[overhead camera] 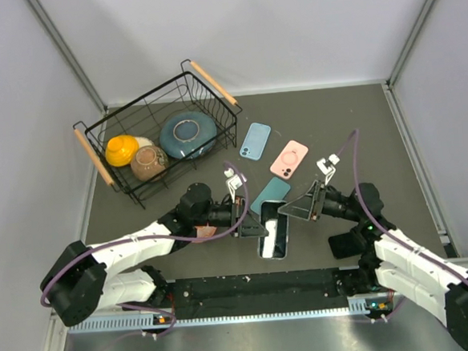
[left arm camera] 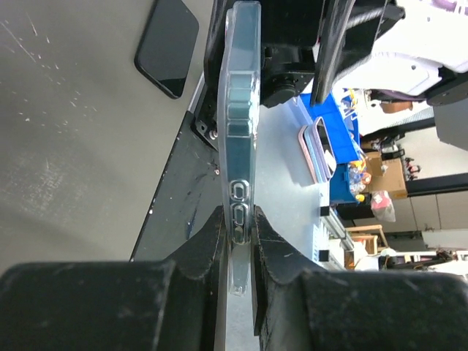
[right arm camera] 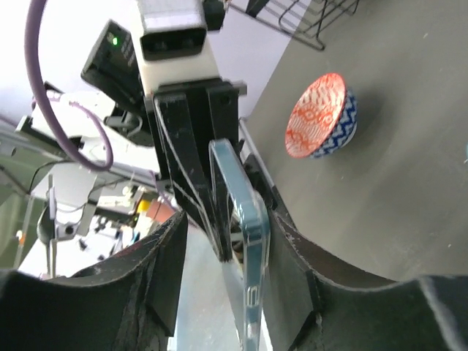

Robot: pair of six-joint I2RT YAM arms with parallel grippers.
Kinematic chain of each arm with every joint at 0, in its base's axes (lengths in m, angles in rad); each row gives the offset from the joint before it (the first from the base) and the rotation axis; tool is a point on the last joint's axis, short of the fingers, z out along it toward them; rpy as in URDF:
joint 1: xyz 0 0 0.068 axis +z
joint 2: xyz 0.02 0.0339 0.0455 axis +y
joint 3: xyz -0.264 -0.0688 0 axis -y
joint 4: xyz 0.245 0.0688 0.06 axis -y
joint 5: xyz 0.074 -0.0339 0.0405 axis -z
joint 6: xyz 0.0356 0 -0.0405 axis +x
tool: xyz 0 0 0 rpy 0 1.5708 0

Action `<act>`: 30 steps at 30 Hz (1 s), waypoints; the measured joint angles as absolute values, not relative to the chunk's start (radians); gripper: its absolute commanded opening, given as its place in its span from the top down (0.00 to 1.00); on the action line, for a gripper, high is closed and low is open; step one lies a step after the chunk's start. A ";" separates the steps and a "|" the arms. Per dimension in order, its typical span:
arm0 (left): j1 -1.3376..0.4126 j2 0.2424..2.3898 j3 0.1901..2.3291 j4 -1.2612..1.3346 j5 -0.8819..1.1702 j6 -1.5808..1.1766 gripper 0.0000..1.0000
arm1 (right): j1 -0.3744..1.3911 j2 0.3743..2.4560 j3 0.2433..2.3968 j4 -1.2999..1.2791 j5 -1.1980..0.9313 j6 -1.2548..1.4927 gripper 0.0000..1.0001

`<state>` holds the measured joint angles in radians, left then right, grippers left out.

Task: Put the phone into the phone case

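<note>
A clear phone case [overhead camera: 274, 237] is held between the two arms at the near middle of the table. My left gripper [overhead camera: 254, 226] is shut on its edge; in the left wrist view the case [left arm camera: 240, 110] stands edge-on, pinched between the fingers of that gripper [left arm camera: 238, 234]. My right gripper [overhead camera: 287, 213] is open around the opposite edge. In the right wrist view the case [right arm camera: 248, 212] rests against one finger of the gripper [right arm camera: 227, 227], with a gap to the other. A black phone [left arm camera: 167, 45] lies flat on the table, by the right arm [overhead camera: 345, 244].
A teal case [overhead camera: 270, 193], a pink case [overhead camera: 289, 159] and a blue case [overhead camera: 255, 140] lie behind the grippers. A wire basket [overhead camera: 110, 178] holding bowls stands at the back left. A red-and-blue bowl [right arm camera: 322, 117] sits under the left arm.
</note>
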<state>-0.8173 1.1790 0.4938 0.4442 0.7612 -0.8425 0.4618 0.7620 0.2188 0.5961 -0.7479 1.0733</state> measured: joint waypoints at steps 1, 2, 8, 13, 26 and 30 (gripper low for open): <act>-0.817 1.179 0.494 0.444 0.757 -0.848 1.00 | 0.463 0.779 0.205 0.634 -0.763 1.091 0.52; -0.817 1.179 0.494 0.445 0.752 -0.860 1.00 | 0.464 0.789 0.187 0.669 -0.777 1.107 0.52; -0.799 1.179 0.493 0.496 0.717 -0.918 1.00 | 0.497 0.790 0.086 0.743 -0.810 1.131 0.90; -0.796 1.178 0.493 0.504 0.708 -0.934 1.00 | 0.500 0.724 0.070 0.715 -0.797 1.106 1.00; -0.791 1.179 0.493 0.530 0.706 -0.944 0.53 | 0.505 0.627 0.072 0.596 -0.769 1.073 1.00; -0.791 1.190 0.494 0.531 0.701 -0.944 0.55 | 0.514 0.639 0.072 0.575 -0.774 1.073 1.00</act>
<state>-0.7906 1.1904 0.4938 0.5312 0.7010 -0.9443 0.5140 0.6388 0.0719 0.5747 -0.7738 1.0725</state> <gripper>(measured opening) 0.468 0.052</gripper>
